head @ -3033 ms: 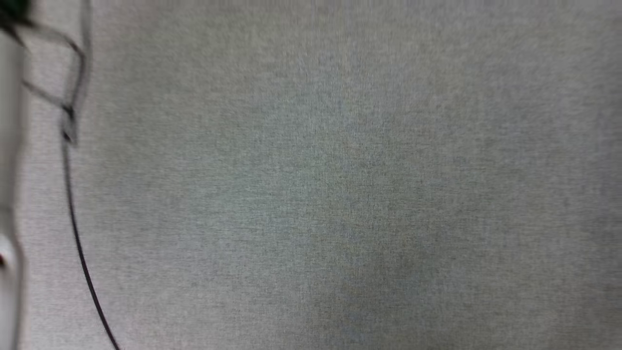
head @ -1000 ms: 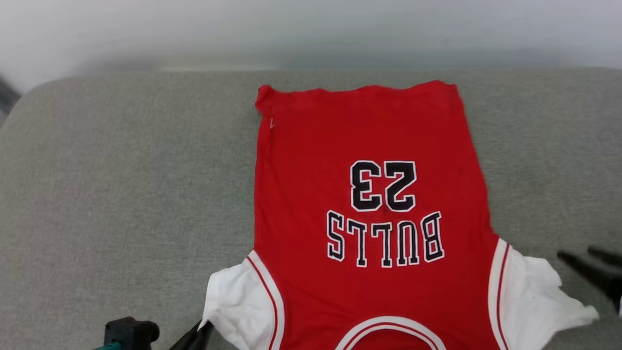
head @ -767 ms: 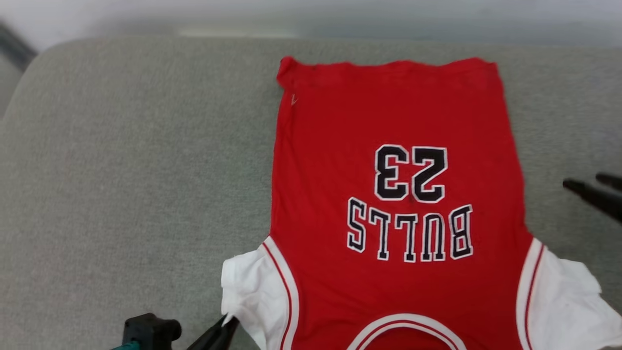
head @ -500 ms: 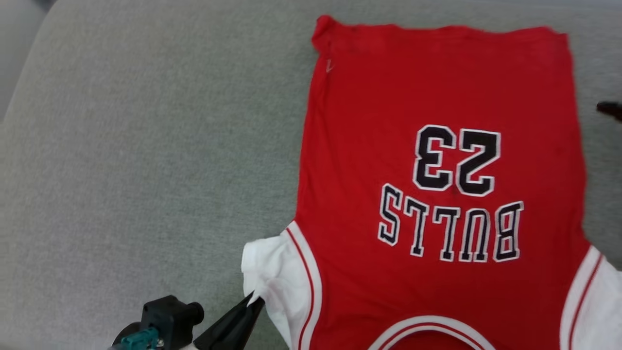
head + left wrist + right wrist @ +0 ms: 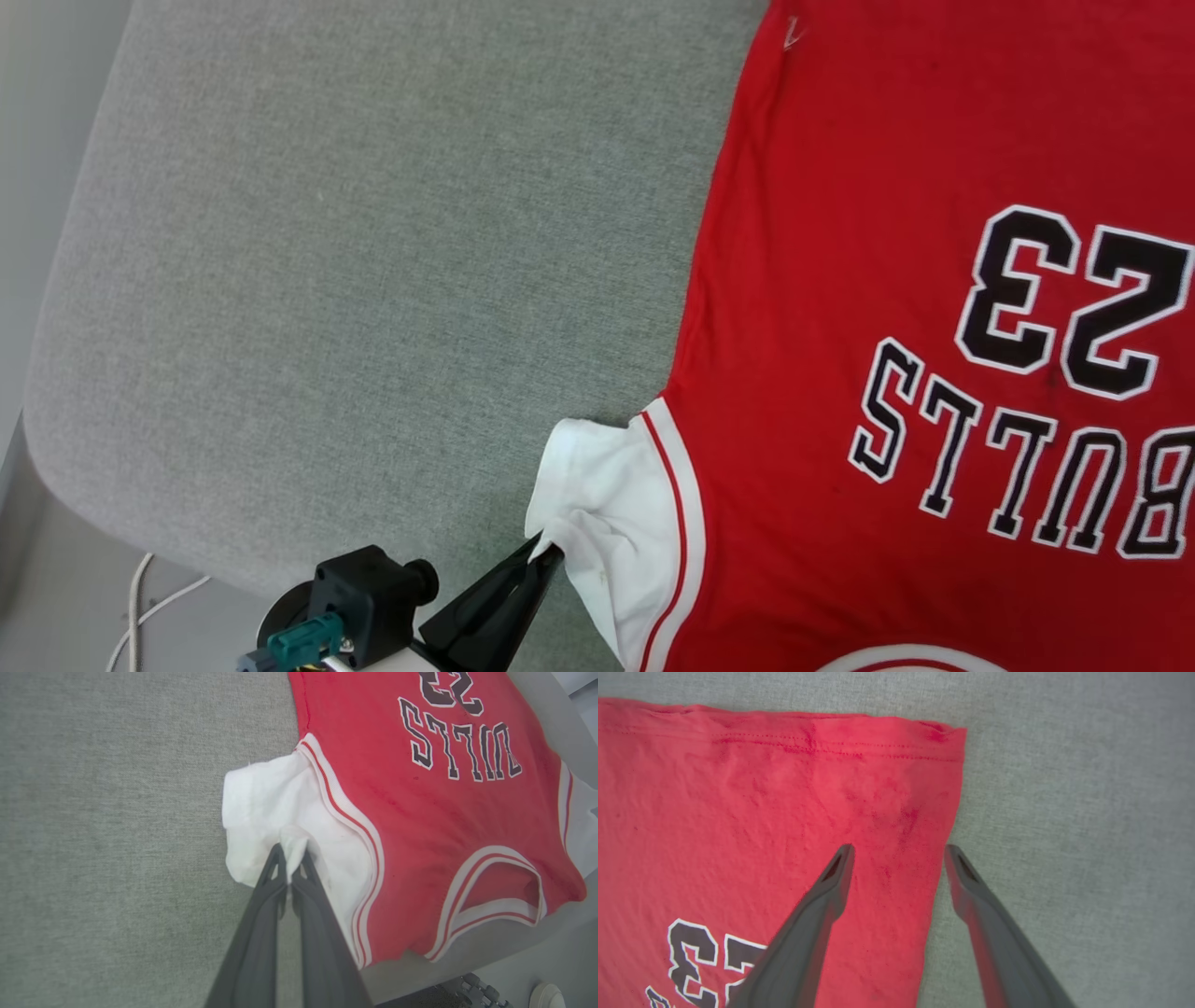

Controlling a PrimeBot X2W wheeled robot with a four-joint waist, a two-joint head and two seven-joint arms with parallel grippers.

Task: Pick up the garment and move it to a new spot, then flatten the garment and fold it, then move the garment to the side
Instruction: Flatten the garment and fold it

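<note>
garment: flat on grey cushion, right of head frame after camera swing | left tool: still pinching white sleeve, lower centre | right tool: wide open, empty, now straddling hem-side edge | likely next: flattening tug

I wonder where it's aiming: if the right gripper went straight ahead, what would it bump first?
Probably the red shirt, at its side edge, which the open right gripper straddles; its height above is unclear.
</note>
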